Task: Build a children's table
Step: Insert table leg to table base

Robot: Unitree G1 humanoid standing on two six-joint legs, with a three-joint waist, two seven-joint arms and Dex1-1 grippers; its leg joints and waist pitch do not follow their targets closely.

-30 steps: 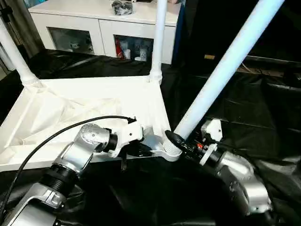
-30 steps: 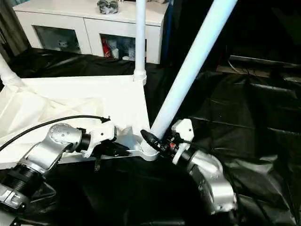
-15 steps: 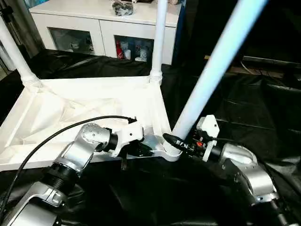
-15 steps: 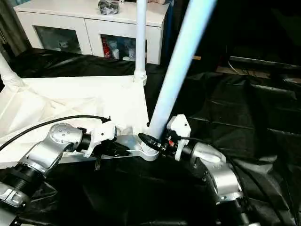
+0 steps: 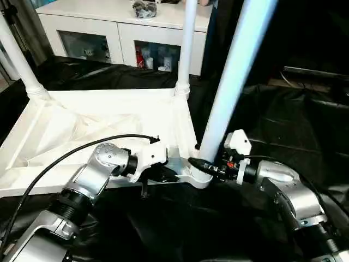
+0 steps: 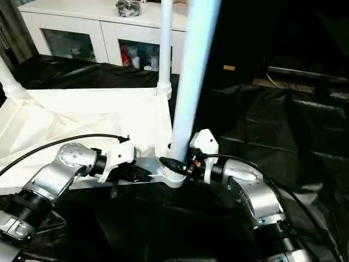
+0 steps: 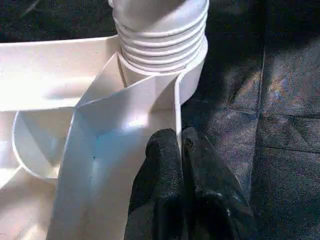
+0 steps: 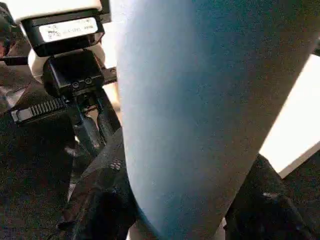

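Observation:
The children's table top lies upside down on black sheeting. White legs stand in its far corners, one on the left and one on the right. A third leg rises nearly upright from the near right corner socket, its ribbed end seated in the socket. My right gripper is shut around this leg's base, and the leg sits between its fingers. My left gripper is shut on the thin rim wall beside that socket.
A white cabinet with glass doors stands at the back, with a small dark object on top. Crinkled black sheeting covers the floor all around. A black cable arcs over my left forearm.
The leg in my right gripper has swung from leaning far right to nearly upright in the socket. My right forearm has swung out to the right. The left gripper has stayed on the rim.

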